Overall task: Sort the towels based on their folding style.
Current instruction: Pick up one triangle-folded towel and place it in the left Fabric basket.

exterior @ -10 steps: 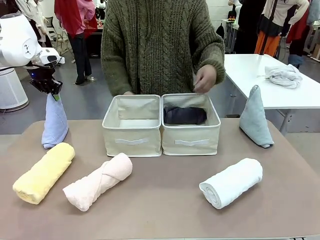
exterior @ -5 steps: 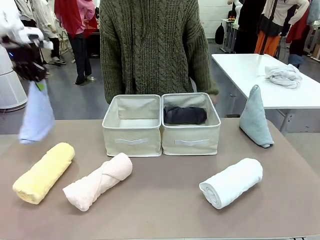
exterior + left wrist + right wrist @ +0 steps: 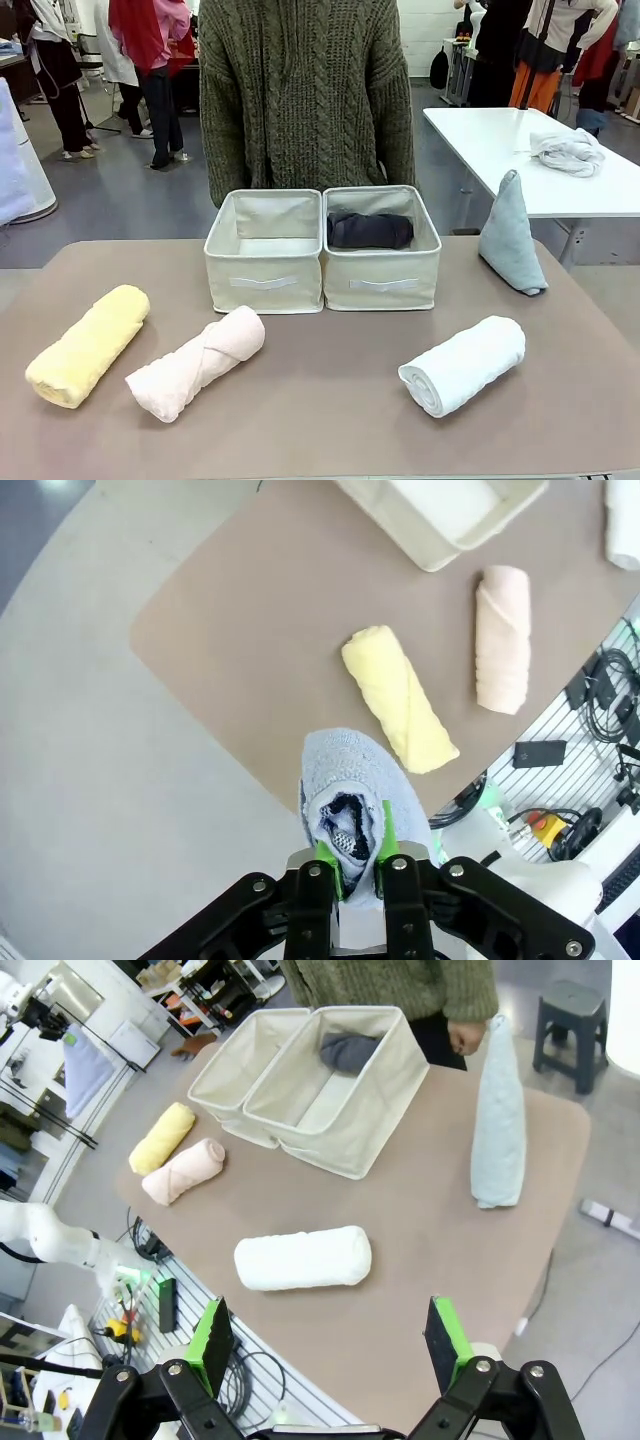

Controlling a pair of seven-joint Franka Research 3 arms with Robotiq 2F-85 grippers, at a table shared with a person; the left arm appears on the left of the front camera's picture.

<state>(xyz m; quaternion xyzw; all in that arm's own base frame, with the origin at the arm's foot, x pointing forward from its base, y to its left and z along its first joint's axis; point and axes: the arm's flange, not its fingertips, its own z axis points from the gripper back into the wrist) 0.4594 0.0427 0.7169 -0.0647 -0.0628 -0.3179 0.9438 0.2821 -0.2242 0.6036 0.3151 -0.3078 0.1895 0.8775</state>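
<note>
Left fingers clamped on periwinkle cone towel, which hangs beyond them | right fingers spread wide, empty | towel likely light, soft, floppy: grip the tip

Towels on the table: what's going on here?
Sorting by fold. The left gripper is shut on the periwinkle cone towel, holding it in the air beside the table. The right gripper hangs open, empty. The dark grey roll sits in the right bin. The yellow roll, pink roll, white roll and pale blue-grey cone are on the table.
</note>
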